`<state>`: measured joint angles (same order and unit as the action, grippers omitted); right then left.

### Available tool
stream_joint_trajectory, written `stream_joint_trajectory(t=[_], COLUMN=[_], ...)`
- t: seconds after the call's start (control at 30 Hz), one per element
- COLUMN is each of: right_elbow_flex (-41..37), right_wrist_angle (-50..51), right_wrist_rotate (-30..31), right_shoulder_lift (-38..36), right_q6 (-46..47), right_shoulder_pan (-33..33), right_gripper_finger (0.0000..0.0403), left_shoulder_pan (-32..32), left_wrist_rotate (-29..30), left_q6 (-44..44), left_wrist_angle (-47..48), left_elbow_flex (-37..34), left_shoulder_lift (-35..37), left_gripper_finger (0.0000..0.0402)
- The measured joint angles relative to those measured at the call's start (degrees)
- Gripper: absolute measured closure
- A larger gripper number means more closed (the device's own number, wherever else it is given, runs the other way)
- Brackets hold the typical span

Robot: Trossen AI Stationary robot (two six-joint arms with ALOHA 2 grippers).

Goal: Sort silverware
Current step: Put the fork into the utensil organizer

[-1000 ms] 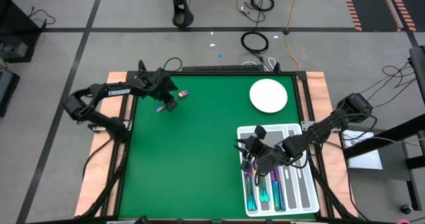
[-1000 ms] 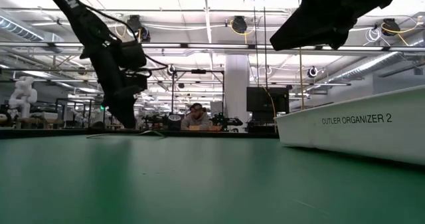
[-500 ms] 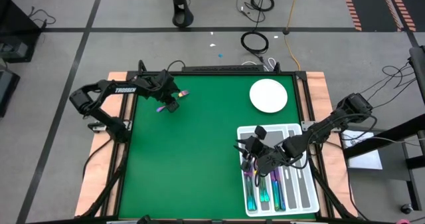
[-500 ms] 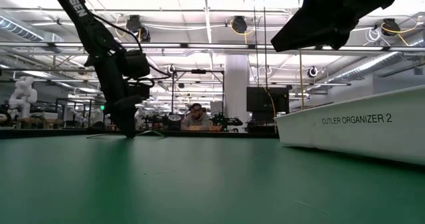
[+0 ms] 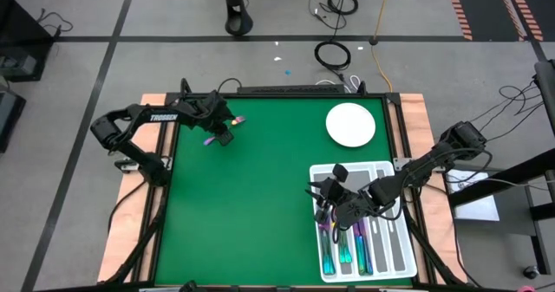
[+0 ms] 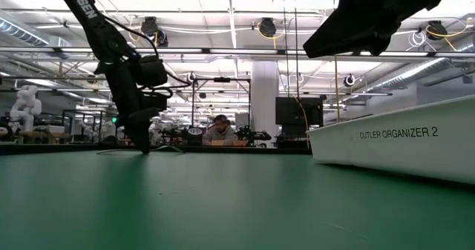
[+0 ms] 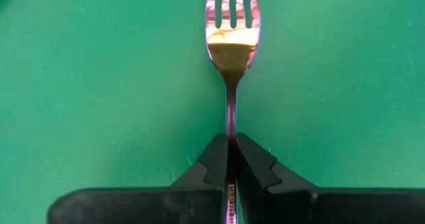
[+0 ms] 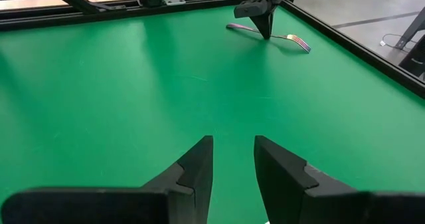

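While your right hand [image 8: 232,159] hangs open over the white tray [image 5: 402,259], your left hand [image 7: 232,159] pinches a fork.
You see the fork [image 7: 231,64] lying flat at the desk's [image 5: 251,205] far-left corner, handle clamped between the fingers, long axis running straight away from the wrist, tines pointing outward.

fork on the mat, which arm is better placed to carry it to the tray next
Left. The left gripper is already shut on the fork handle at the mat's far left. The right gripper hangs open over the tray, far from it.
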<state>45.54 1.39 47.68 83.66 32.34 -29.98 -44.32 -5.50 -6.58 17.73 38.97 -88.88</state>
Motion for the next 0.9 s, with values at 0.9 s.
stream_joint_trajectory(t=[0.9], right_elbow_flex=[0.00], right_wrist_angle=[-2.45], right_wrist_rotate=[-7.80], right_shoulder_lift=[0.00], right_q6=[4.52], right_shoulder_pan=[-0.18], right_gripper_finger=[0.0305], left_shoulder_pan=[24.93], left_wrist_rotate=[-23.32], left_q6=[18.80], left_wrist_angle=[-19.47], left_elbow_flex=[-0.14], left_shoulder_lift=[20.75], left_gripper_finger=[0.0394])
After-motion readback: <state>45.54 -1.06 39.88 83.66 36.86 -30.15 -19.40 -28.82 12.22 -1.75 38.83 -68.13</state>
